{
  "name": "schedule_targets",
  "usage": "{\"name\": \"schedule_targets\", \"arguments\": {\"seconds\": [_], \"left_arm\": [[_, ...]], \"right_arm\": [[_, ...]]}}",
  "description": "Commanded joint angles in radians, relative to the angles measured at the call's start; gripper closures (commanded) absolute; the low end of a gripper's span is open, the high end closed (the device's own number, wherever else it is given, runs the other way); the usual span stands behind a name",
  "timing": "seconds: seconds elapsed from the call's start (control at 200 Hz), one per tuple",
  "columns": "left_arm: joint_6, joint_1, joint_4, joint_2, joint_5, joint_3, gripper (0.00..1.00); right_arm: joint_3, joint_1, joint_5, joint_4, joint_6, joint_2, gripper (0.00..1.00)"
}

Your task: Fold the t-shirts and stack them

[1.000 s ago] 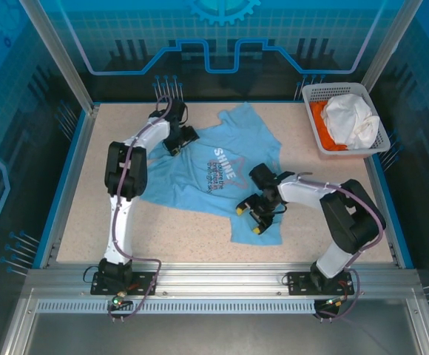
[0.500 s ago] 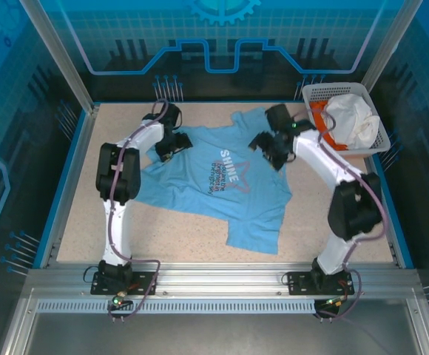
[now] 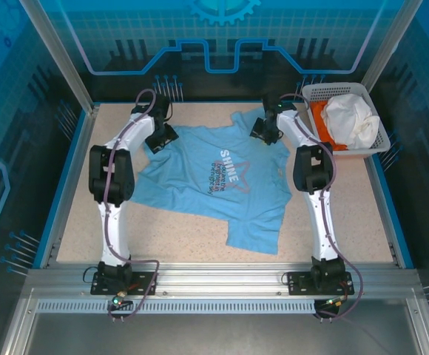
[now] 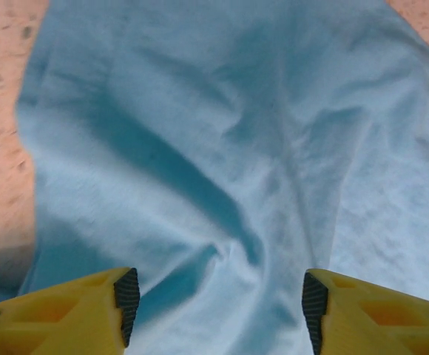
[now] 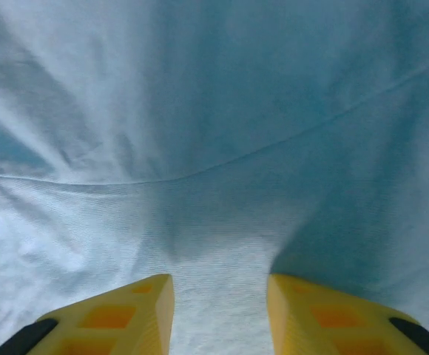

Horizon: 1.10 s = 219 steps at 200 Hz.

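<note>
Placement of both grippers for straightening before a first fold: light blue t-shirt (image 3: 214,177) spread print-up on the table (image 3: 177,240); white t-shirt (image 3: 351,118) and orange t-shirt (image 3: 319,122) heaped in the basket (image 3: 312,92) at the far right corner, not yet laid out. Left gripper (image 3: 159,138) hovering above the far left edge of the blue cloth, yellow fingers (image 4: 81,314) wide apart over a loose wrinkle; right gripper (image 3: 266,129) on the far right corner, jaws at a narrower gap over gathered cloth, firm pinch or not impossible to tell. Mirrored positions probably chosen so that the far side of the shirt can be pulled straight and flat.
</note>
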Motion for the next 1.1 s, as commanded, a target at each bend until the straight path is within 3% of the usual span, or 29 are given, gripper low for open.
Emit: {"name": "schedule_targets", "arguments": {"seconds": [0.0, 0.175, 0.41, 0.56, 0.735, 0.855, 0.955, 1.091], "left_arm": [[0.004, 0.032, -0.049, 0.094, -0.008, 0.065, 0.39], [0.000, 0.063, -0.025, 0.184, 0.035, 0.110, 0.40], [0.031, 0.106, -0.041, 0.254, -0.012, 0.167, 0.37], [0.034, 0.141, -0.052, 0.300, 0.027, 0.238, 0.34], [0.091, 0.151, -0.135, 0.325, -0.017, 0.397, 0.25], [0.085, 0.171, -0.143, 0.288, 0.012, 0.423, 0.17], [0.101, 0.165, -0.143, 0.212, 0.017, 0.403, 0.05], [0.094, 0.144, -0.085, 0.014, 0.001, 0.225, 0.01]], "right_arm": [[0.108, 0.014, -0.002, -0.074, -0.025, 0.045, 0.63], [0.152, 0.009, 0.020, -0.087, -0.023, 0.120, 0.63], [0.248, -0.050, -0.008, -0.096, 0.027, 0.200, 0.59], [0.272, -0.089, -0.047, -0.038, 0.061, 0.237, 0.55], [0.413, -0.107, -0.117, -0.004, 0.132, 0.293, 0.43], [0.426, -0.105, -0.127, 0.049, 0.165, 0.246, 0.27], [0.426, -0.100, -0.157, 0.058, 0.190, 0.184, 0.20], [0.400, -0.069, -0.178, -0.027, 0.133, 0.047, 0.14]]}}
